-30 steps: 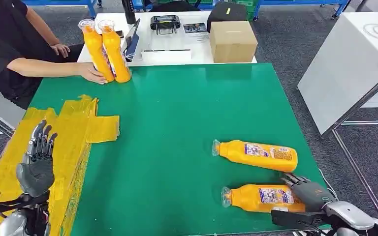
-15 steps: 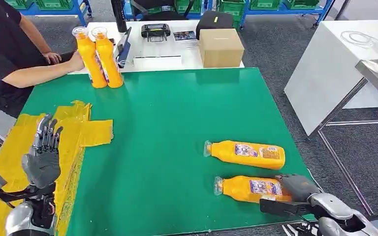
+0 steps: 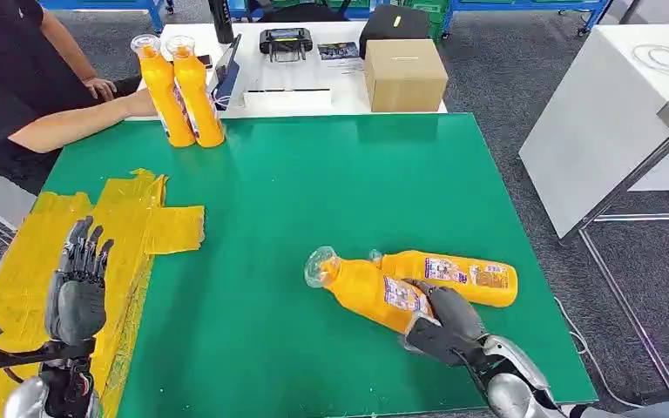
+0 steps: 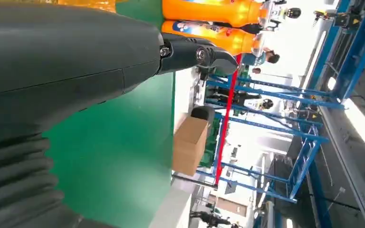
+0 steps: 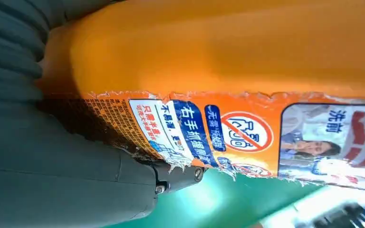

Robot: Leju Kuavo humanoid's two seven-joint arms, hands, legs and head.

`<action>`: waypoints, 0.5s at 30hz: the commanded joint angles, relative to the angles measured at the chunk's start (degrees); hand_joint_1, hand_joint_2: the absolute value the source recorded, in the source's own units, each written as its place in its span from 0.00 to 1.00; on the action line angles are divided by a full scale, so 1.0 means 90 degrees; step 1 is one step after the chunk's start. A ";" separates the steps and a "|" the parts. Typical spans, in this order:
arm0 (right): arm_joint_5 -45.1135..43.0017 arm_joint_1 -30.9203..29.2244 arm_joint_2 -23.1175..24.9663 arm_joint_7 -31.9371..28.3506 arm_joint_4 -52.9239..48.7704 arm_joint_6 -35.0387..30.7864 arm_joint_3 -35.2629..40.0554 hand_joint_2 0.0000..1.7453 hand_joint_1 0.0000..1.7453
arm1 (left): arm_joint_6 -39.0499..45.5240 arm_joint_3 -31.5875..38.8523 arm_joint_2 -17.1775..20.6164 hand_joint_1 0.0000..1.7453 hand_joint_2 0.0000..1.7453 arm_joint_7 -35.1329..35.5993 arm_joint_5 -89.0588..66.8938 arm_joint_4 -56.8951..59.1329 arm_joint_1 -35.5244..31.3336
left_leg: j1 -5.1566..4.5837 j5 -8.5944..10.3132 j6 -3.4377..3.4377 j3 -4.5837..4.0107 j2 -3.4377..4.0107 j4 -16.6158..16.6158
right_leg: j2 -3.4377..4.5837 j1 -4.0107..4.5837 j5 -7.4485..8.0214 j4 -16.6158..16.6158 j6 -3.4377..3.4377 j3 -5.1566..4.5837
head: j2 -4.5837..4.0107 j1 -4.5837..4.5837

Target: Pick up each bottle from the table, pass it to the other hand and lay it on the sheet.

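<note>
Right hand (image 3: 449, 319) grips bottle (image 3: 368, 287) beside another bottle (image 3: 453, 276).

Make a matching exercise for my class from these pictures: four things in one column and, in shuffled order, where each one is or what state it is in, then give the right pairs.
Things
1. right hand
2. left hand
3. cardboard box
4. two upright bottles

Places or states
A. on the white table beyond the green one
B. standing at the green table's far left corner, by a person's hand
C. gripping a bottle lifted at an angle
D. raised, holding nothing, above the yellow sheet

Pairs: 1-C, 2-D, 3-A, 4-B
</note>
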 commanded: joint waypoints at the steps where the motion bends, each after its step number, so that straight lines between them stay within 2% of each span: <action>1: -0.0616 -0.1170 0.1364 -0.0091 0.0380 0.0119 -0.0028 1.00 1.00 | 0.0386 -0.0769 -0.0292 0.00 1.00 0.0795 0.0452 -0.0055 0.0043 | -0.0014 0.0001 0.0008 -0.0011 0.0016 -0.0002 | 0.0019 -0.0013 0.0003 0.0012 0.0004 -0.0022 | 0.0000 0.0000; 5: -0.0646 -0.1232 0.1384 -0.0007 0.0408 0.0048 0.0081 1.00 1.00 | 0.0578 -0.0992 -0.0282 0.00 1.00 0.0778 0.0478 -0.0135 0.0114 | -0.0021 0.0012 0.0004 -0.0023 0.0007 -0.0004 | 0.0007 -0.0017 0.0003 0.0015 0.0003 -0.0039 | 0.0000 0.0000; 8: -0.0794 -0.1430 0.1592 -0.0029 0.0551 0.0041 0.0213 1.00 1.00 | 0.0496 -0.1313 -0.0302 0.00 1.00 0.0801 0.0549 -0.0289 0.0276 | -0.0022 0.0016 0.0008 -0.0026 -0.0011 -0.0004 | -0.0008 -0.0018 0.0000 0.0014 0.0003 -0.0035 | 0.0000 0.0000; 15: -0.1071 -0.2682 0.2513 0.0264 0.2076 -0.0125 0.0929 1.00 1.00 | 0.0351 -0.2417 -0.0308 0.00 1.00 0.1094 0.1200 -0.0413 0.0258 | -0.0028 0.0018 0.0006 -0.0041 0.0014 -0.0002 | 0.0008 -0.0022 0.0005 0.0027 0.0002 -0.0058 | 0.0000 0.0000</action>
